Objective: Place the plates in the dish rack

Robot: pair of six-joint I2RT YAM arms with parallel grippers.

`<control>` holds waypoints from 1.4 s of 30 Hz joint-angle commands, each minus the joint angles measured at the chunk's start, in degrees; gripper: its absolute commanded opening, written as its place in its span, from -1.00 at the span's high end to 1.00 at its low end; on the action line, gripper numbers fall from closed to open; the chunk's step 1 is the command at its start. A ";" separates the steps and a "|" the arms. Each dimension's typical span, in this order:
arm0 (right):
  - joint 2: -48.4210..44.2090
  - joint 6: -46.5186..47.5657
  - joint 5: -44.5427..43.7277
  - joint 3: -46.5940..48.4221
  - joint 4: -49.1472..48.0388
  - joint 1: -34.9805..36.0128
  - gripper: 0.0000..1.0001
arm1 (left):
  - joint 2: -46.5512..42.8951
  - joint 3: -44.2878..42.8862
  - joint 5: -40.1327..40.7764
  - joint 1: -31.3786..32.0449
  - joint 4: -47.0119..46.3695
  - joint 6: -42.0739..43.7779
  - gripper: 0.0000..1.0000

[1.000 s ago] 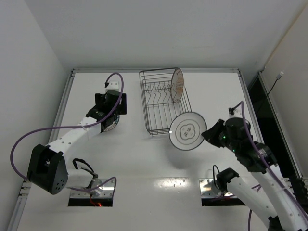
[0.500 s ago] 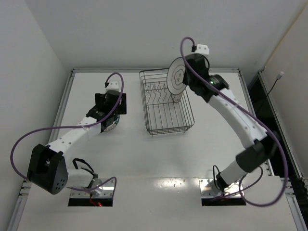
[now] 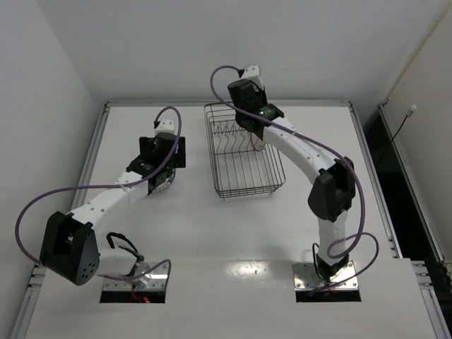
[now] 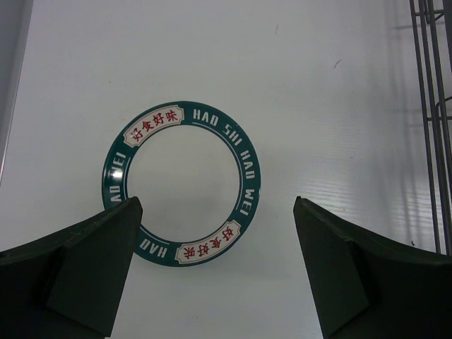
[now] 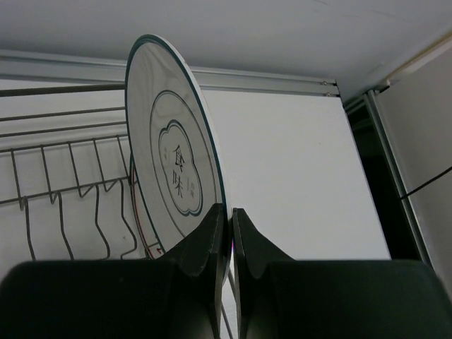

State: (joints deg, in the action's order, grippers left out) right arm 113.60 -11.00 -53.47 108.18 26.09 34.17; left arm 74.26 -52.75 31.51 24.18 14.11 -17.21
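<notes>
The grey-ringed plate (image 5: 173,169) stands upright on edge among the tines at the far end of the black wire dish rack (image 3: 240,176). My right gripper (image 5: 227,210) is shut on its rim from above. A thin red-lined edge of the orange-patterned plate (image 5: 143,233) shows just behind it. In the top view my right arm covers both plates, with the right gripper (image 3: 255,135) over the rack. The dark-rimmed plate (image 4: 180,183) lies flat on the table left of the rack, also seen in the top view (image 3: 162,185). My left gripper (image 4: 215,203) hovers above it, open and empty.
The rack's tines (image 5: 70,169) run left of the held plate. A raised metal rail (image 3: 226,103) borders the table's far edge. White walls close the back and the left side. The rack's left wall (image 4: 427,106) shows at the right of the left wrist view.
My right arm has carried the grey-ringed plate from the rack's near right corner over to its far end and lowered it upright beside the orange plate. The left arm has not moved.
</notes>
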 commanded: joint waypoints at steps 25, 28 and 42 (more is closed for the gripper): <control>7.94 -3.49 -0.76 -3.42 -0.52 2.48 1.00 | -0.43 -1.56 0.40 -0.01 -1.28 0.07 -0.74; 9.35 -4.29 0.47 -0.96 2.29 2.48 0.96 | 0.10 -1.56 0.40 -0.01 -1.28 0.07 -0.74; -2.31 -6.57 -3.04 -2.53 7.31 2.48 0.47 | 0.62 -1.56 0.40 -0.01 -1.28 0.07 -0.74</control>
State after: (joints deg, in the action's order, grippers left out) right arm 121.10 -16.16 -53.87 105.43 33.39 36.77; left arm 74.26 -52.75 31.51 24.18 14.09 -17.21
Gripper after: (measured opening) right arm 0.258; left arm 0.870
